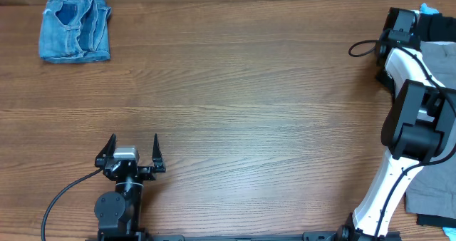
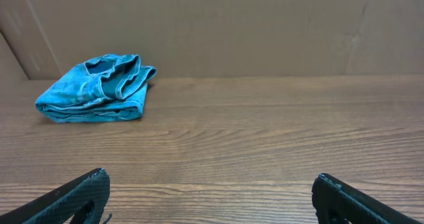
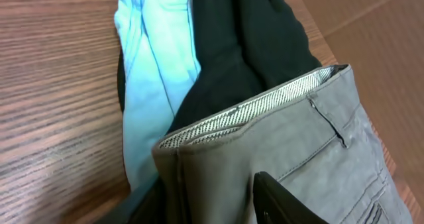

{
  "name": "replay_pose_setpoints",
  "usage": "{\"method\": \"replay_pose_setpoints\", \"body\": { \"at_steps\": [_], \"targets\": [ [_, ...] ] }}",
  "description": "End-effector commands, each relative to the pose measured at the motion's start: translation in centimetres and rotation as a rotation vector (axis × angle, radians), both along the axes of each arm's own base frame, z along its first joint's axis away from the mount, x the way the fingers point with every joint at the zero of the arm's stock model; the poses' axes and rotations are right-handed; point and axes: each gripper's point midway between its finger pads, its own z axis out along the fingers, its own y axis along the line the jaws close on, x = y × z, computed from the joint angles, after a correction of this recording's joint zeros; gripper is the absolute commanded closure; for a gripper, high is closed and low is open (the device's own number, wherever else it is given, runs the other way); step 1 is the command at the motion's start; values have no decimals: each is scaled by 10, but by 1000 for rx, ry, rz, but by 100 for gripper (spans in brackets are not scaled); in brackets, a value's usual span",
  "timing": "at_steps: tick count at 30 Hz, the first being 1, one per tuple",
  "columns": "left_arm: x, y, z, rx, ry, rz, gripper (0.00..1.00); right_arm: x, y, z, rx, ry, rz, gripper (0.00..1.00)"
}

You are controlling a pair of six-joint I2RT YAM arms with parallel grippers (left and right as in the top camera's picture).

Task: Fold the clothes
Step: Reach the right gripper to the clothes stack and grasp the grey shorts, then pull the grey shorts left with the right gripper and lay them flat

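Since the right arm (image 1: 413, 127) lies across the table's (image 1: 249, 91) right edge, most of the clothes pile there is covered or cut off by the frame in the overhead view. Only grey patches, a black strip and a corner of light blue show.

The right gripper (image 1: 417, 26) is over the far-right corner of the table, its tips out of sight from above. The right wrist view shows two dark fingers (image 3: 281, 201), their tips low against the grey shorts (image 3: 318, 138). The jaws are partly open, but I cannot tell whether the fingers touch the cloth.

- Grey shorts: plain woven cloth, with the waistband turned to show a fine herringbone lining, a belt loop and stitched seams. The lower part runs out of frame.
- Black T-shirt (image 3: 252, 38): soft, matte and bunched in folds, lying under the waistband. Its outline is lost in shadow.
- Light-blue garment (image 3: 156, 71): smooth knit, lying in a long creased strip beside the black cloth on bare wood.
- Denim shorts (image 1: 75, 28): at the table's far-left corner, folded into a rough square of faded blue with pale seams, well apart from the pile.

The left gripper (image 1: 134, 145) is near the table's front-left edge with its jaws spread wide and nothing between them. Its tips are visible in the left wrist view.

The table is brown wood-grain laminate.
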Motion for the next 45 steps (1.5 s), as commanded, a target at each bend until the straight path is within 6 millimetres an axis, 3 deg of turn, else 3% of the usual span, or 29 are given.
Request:
{"method": "replay_pose_setpoints", "body": {
  "at_steps": [1, 4, 9, 12, 17, 23, 28, 31, 34, 35, 36, 40, 45],
  "targets": [
    [0, -5, 0, 15, -7, -24, 0, 5, 1, 5, 6, -16, -5, 59],
    [0, -5, 0, 15, -7, -24, 0, 3, 2, 3, 15, -2, -1, 69],
    [0, -5, 0, 15, -7, -24, 0, -1, -2, 8, 2, -21, -53, 96],
    [0, -5, 0, 15, -7, -24, 0, -2, -2, 23, -5, -66, -86, 96],
    [0, -5, 0, 15, -7, -24, 0, -1, -3, 76, -19, -179, -105, 96],
    [0, -5, 0, 15, -7, -24, 0, -14, -4, 157, -85, -300, -130, 96],
    [0, -5, 0, 15, -7, -24, 0, -10, 26, 203, -87, -395, -74, 96],
    [0, -5, 0, 15, -7, -24, 0, 7, 72, 217, -71, -408, 61, 96],
    [0, -5, 0, 15, -7, -24, 0, 25, 134, 222, -36, -439, 187, 96],
    [0, -5, 0, 15, -7, -24, 0, 39, 190, 219, 36, -447, 334, 96],
    [0, -5, 0, 15, -7, -24, 0, 44, 223, 216, 89, -454, 416, 96],
    [0, -5, 0, 15, -7, -24, 0, 44, 343, 213, 337, -506, 641, 96],
    [0, -5, 0, 15, -7, -24, 0, 14, 475, 200, 617, -481, 842, 96]
  ]
}}
